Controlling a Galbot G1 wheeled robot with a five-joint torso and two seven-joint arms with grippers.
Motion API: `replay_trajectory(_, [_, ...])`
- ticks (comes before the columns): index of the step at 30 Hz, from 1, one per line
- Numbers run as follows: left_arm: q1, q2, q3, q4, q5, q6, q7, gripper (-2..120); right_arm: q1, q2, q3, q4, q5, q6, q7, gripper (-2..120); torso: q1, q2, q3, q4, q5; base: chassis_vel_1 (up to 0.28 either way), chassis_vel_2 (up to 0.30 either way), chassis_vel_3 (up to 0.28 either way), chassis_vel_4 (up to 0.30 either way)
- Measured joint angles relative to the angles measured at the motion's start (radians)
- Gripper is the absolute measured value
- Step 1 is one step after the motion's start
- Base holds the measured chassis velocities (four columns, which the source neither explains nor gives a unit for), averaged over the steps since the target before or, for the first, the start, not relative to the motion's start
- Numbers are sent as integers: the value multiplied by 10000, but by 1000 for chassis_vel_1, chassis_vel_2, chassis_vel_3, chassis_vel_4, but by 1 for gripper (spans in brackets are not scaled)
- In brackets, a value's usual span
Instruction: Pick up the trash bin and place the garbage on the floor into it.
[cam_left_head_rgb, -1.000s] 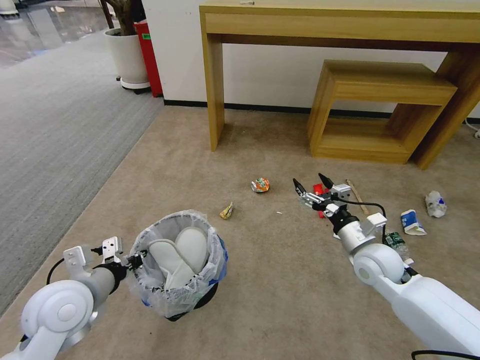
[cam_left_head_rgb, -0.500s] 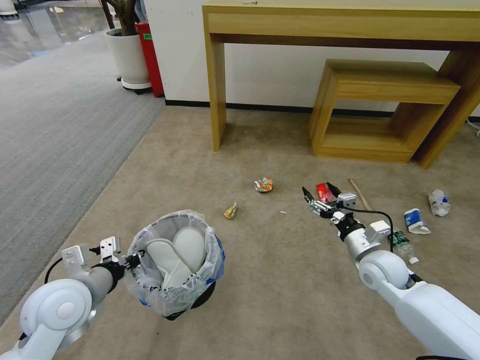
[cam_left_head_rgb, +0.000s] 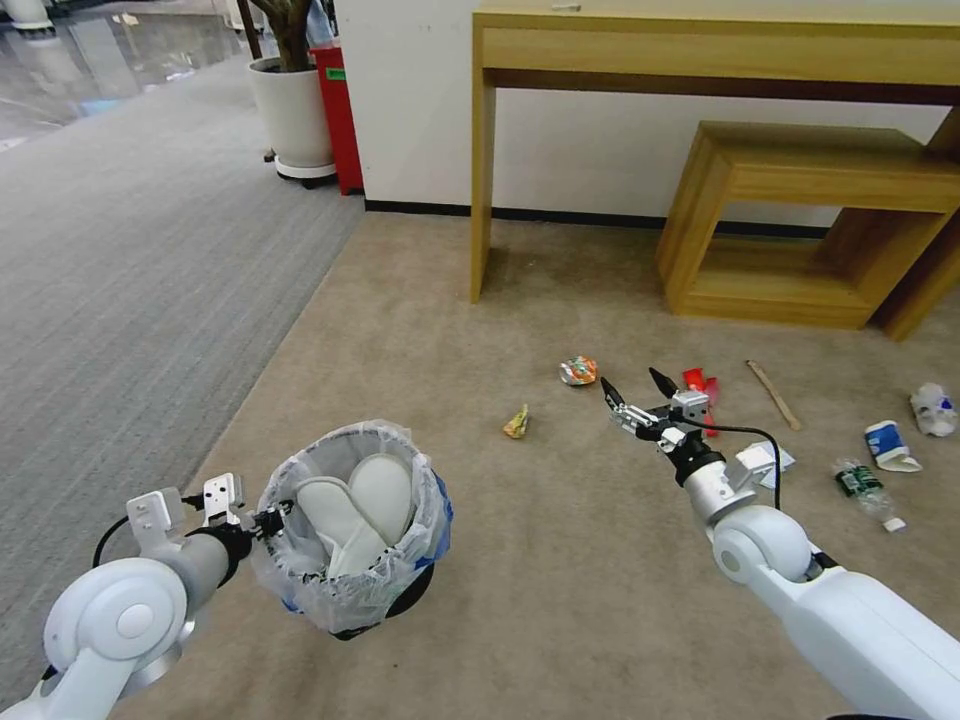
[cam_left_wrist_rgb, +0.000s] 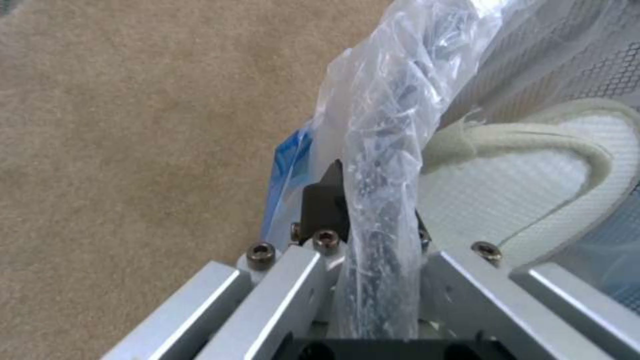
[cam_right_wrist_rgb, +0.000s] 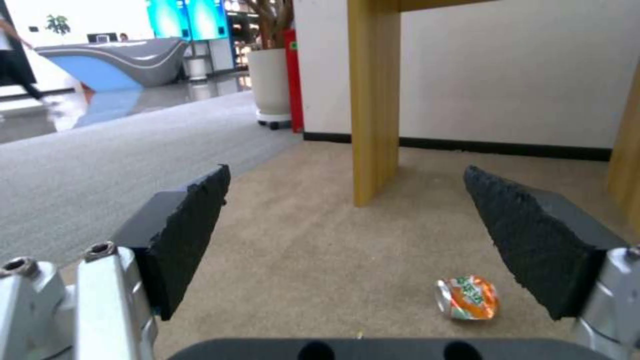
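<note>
Left hand (cam_left_head_rgb: 268, 520) clamped on trash bin (cam_left_head_rgb: 352, 528) rim. Right hand (cam_left_head_rgb: 634, 389) wide open, empty, near crushed can (cam_left_head_rgb: 578, 371): light, dented, likely slippery; grip across body.

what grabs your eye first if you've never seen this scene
First the trash bin, low on the left, held up by the left gripper clamped on its bagged rim, with two white slippers inside. Next the right gripper, open, reaching out over the beige carpet near a crushed can. More litter trails to the right: a red wrapper, a wooden stick, a plastic bottle.
</note>
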Motion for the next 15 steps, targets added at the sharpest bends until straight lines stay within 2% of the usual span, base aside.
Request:
replay_trajectory(5, [-7, -32, 3, 10, 17, 0, 1, 1, 40, 36, -51, -54, 7, 93, -42, 91, 0, 1, 0, -8, 3, 0, 0, 0, 0])
replay_trajectory(15, [-16, -43, 6, 35, 35, 0, 1, 1, 62, 66, -38, -174, -317, -30, 15, 93, 0, 1, 0, -2, 1, 0, 0, 0, 0])
